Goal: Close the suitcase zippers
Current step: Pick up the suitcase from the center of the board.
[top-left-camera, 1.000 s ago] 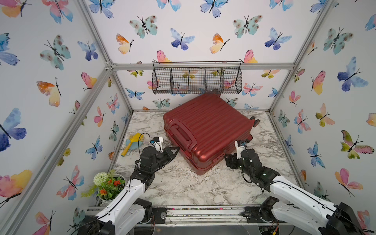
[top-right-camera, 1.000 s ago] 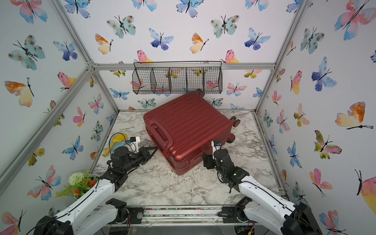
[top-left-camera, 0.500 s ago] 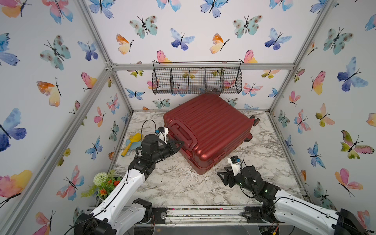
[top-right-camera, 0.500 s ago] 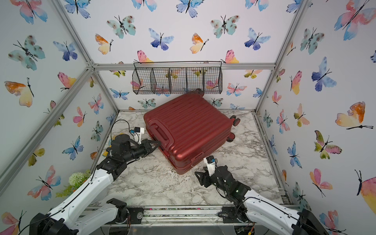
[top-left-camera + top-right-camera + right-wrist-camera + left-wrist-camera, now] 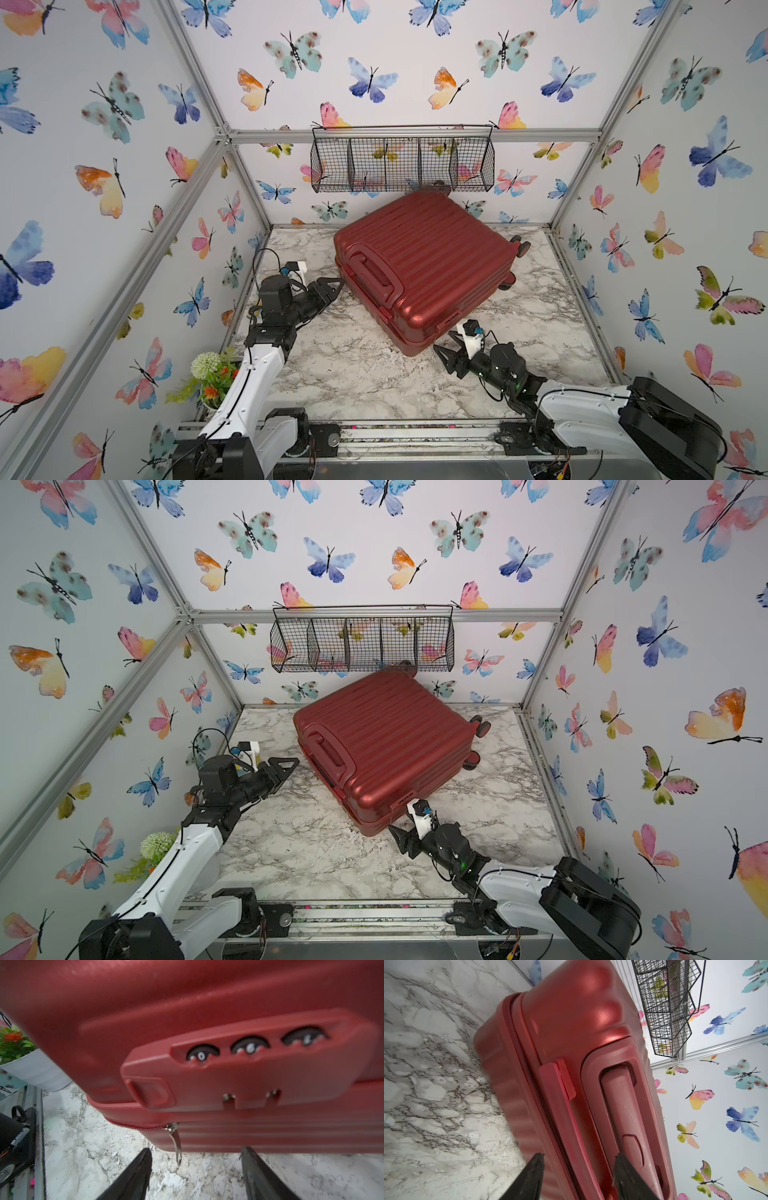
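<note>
The suitcase [image 5: 428, 266] lies flat on the bench [image 5: 340, 374], its handle end just ahead of the left end effector [image 5: 579, 1155] and its lock [image 5: 249, 1049] ahead of the right end effector [image 5: 197, 1149]; both stand with jaws apart, holding nothing. The zippers [image 5: 527, 1068] run along the seam in front of each (teeth look meshed on the left stretch), and a silver pull [image 5: 176, 1142] dangles just ahead of the right one's gap. Best, I judge, to ease forward, pinch the pull near its base, then draw along the seam toward the lock, not outward.
</note>
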Controlling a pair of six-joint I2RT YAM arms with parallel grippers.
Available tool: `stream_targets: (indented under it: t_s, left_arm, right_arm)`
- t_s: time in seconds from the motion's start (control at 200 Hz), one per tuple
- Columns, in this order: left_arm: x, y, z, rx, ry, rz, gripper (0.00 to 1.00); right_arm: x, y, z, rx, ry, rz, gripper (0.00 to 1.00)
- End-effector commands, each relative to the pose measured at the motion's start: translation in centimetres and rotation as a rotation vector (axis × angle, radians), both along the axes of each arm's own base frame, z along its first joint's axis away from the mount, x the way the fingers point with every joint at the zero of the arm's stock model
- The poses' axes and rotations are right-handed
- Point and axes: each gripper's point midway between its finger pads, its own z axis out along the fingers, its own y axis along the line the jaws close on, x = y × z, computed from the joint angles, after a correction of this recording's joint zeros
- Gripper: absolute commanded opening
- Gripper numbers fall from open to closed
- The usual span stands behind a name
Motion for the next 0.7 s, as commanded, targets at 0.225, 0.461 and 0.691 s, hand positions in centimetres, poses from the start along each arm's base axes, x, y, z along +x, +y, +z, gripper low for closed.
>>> stream_targets:
  t_s: [0.225,0.461,0.691]
  left_arm:
    - [-2.2,-2.5,-3.5,-0.086,0.031,-0.114,0.62]
    - [-2.3,-3.5,-3.3,-0.083,0.017,-0.155,0.61]
    - [-2.9,-3.6,-3.1,-0.071,0.017,-0.176,0.63]
  right_arm:
    - [0.8,2.5,2.1,0.078,-0.094,0.045,0.59]
    - [1.9,3.1,1.9,0.103,-0.075,-0.009,0.47]
    - [2.3,3.5,1.7,0.150,-0.039,-0.035,0.27]
